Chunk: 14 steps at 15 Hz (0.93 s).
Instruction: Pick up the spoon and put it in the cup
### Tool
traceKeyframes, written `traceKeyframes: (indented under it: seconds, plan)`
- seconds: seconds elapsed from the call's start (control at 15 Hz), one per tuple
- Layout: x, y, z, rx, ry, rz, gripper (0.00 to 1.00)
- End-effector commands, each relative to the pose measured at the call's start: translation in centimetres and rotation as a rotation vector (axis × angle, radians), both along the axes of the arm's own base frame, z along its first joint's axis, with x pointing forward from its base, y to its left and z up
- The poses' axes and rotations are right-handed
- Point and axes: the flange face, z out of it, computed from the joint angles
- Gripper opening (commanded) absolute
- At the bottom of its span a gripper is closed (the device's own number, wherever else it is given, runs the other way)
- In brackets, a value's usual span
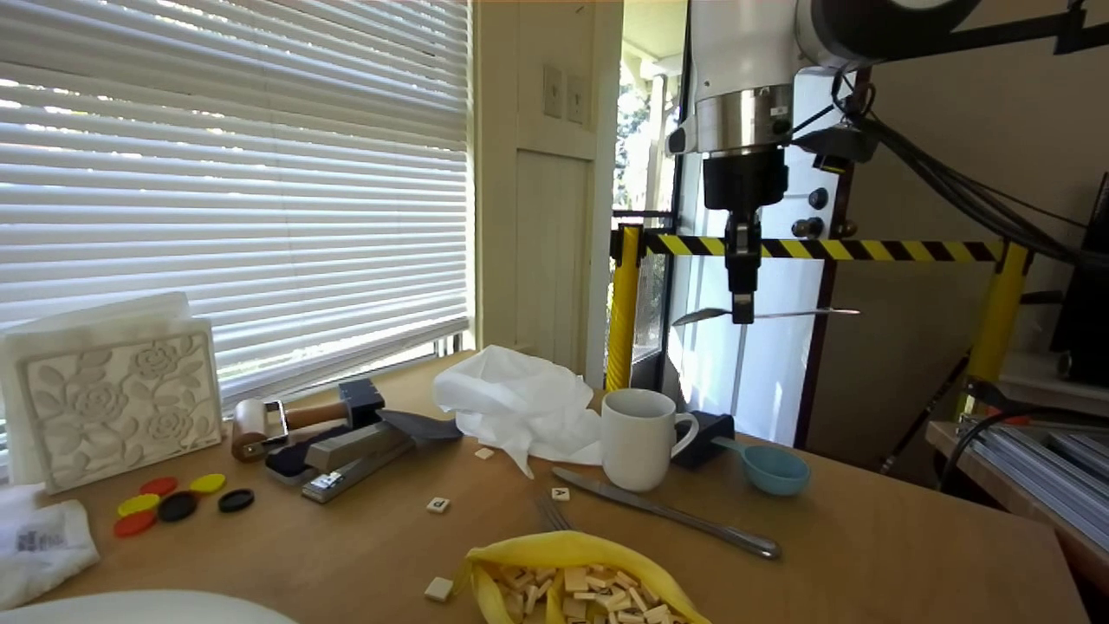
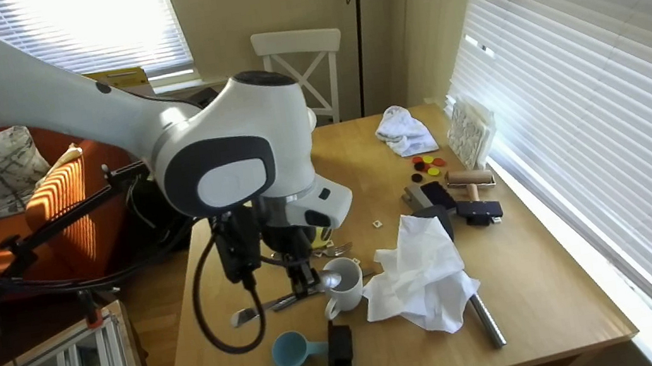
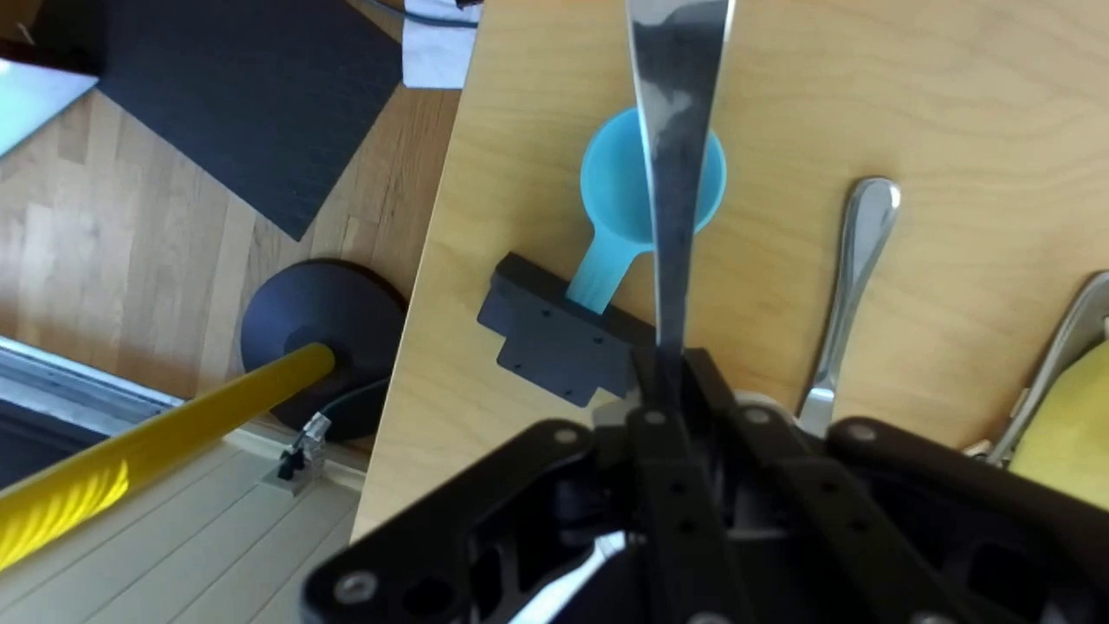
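Black end effector [image 1: 742,310] points down — pinching the spoon [image 3: 677,173] — higher than the cup [image 1: 637,442].

We hold our white arm [image 2: 79,109] outstretched, bent downward at the wrist [image 1: 745,121], our end effector [image 1: 742,309] pointing straight down with its black fingers [image 3: 717,394] pinched tight.

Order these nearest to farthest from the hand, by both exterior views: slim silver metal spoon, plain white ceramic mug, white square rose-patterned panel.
1. Spoon: gripped in the hand.
2. Mug: below, on the table.
3. Panel: beside the window blinds.
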Motion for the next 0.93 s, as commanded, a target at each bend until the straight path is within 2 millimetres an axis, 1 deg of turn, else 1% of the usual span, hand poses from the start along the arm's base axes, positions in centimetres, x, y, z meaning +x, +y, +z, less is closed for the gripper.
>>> traceKeyframes:
  seconds: [0.0, 0.13, 0.27, 0.33, 0.47, 0.6, 0.67, 0.73, 0.87]
  plan:
    - [3.6, 1.2, -0.5, 0.055, 0.023, 0.181, 0.02]
    - [4.5, 2.3, -1.0, 0.081, 0.053, 0.263, 0.02]
    - [4.9, 3.4, -2.3, 0.122, 0.1, 0.31, 0.02]
    - [5.0, 3.7, -3.3, 0.13, 0.133, 0.308, 0.02]
    - [5.4, 3.7, -4.8, 0.113, 0.198, 0.271, 0.02]
    - [5.9, 3.2, -5.7, 0.109, 0.254, 0.255, 0.02]
    - [6.2, 3.0, -5.9, 0.103, 0.275, 0.242, 0.02]
    - [4.8, 3.3, -5.5, 0.107, 0.228, 0.266, 0.08]
    - [5.4, 3.1, -6.0, 0.108, 0.252, 0.258, 0.08]
